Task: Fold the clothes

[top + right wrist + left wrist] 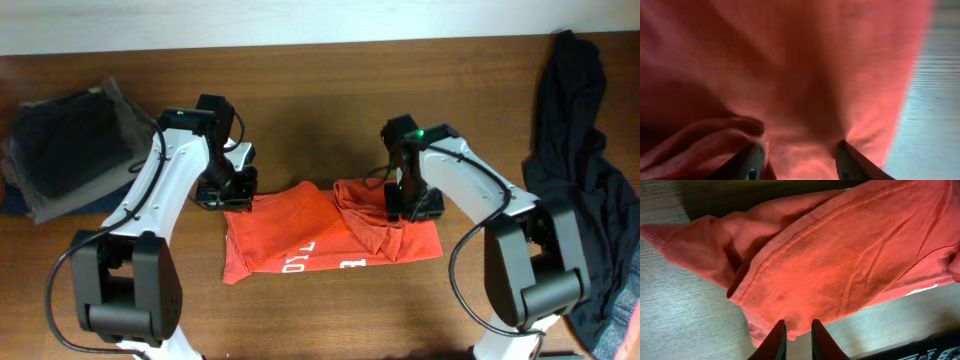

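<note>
Shirt first: the red-orange T-shirt [300, 235] lies at the middle of the counter [300, 90]. Its left half is fairly flat, with white lettering [305, 255] showing along the near edge. Its right half is rumpled, with a bunched fold heaped toward the far right corner.

My left gripper [228, 192] hovers above the shirt's far left corner. On the left wrist camera its fingers [775, 342] are drawn close, leaving only a slim gap. The stitched hem lies below the tips, and a sleeve trails off to the left over the pale wood. Those fingers are not nipping the cloth.

My right gripper [405, 205] sits on the rumpled heap at the far right of the shirt. On the right wrist camera its fingers [850, 162] are spread wide. Red-orange cloth fills the space between them and most of the view, blurred because it is so close. A strip of counter shows along the right edge.

A limp black garment [575, 150] sprawls along the right end of the counter, well apart from the shirt. A dark folded pile [65, 140] rests at the far left.
</note>
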`<action>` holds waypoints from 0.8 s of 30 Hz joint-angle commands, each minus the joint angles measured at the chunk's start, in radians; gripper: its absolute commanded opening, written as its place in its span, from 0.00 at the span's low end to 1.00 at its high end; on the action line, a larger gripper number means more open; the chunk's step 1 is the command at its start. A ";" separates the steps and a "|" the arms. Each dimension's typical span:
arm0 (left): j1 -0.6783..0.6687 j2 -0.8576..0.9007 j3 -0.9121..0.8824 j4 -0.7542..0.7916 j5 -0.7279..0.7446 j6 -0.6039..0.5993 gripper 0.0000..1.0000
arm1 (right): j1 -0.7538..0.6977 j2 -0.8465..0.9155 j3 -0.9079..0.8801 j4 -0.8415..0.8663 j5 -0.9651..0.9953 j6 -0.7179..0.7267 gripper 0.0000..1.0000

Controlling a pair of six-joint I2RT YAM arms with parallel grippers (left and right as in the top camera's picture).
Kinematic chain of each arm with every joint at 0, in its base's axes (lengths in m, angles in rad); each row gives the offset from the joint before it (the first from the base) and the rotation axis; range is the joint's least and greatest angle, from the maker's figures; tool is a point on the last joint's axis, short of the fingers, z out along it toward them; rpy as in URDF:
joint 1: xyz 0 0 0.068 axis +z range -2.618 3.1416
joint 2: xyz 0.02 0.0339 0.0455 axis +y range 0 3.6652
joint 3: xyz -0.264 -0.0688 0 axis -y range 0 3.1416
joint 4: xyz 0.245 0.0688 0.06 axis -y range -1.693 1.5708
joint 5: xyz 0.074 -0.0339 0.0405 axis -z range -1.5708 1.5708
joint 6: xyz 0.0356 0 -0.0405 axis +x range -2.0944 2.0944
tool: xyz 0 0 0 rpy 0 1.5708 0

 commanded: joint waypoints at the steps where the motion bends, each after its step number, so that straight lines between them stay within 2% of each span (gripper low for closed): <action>1: -0.003 -0.023 0.019 -0.002 -0.003 0.001 0.18 | 0.021 -0.022 -0.043 0.033 -0.080 0.006 0.52; 4: -0.003 -0.023 0.019 -0.002 -0.003 0.001 0.18 | 0.046 -0.022 -0.048 0.066 -0.120 -0.032 0.52; 14: -0.003 -0.023 0.019 -0.002 -0.003 0.001 0.18 | 0.098 -0.023 -0.047 0.114 -0.143 -0.019 0.48; 20: -0.003 -0.023 0.019 0.000 -0.003 0.001 0.18 | 0.106 -0.023 -0.047 0.184 -0.495 -0.204 0.48; 24: -0.003 -0.023 0.019 -0.002 -0.003 0.001 0.18 | 0.106 -0.023 -0.047 0.239 -0.602 -0.216 0.49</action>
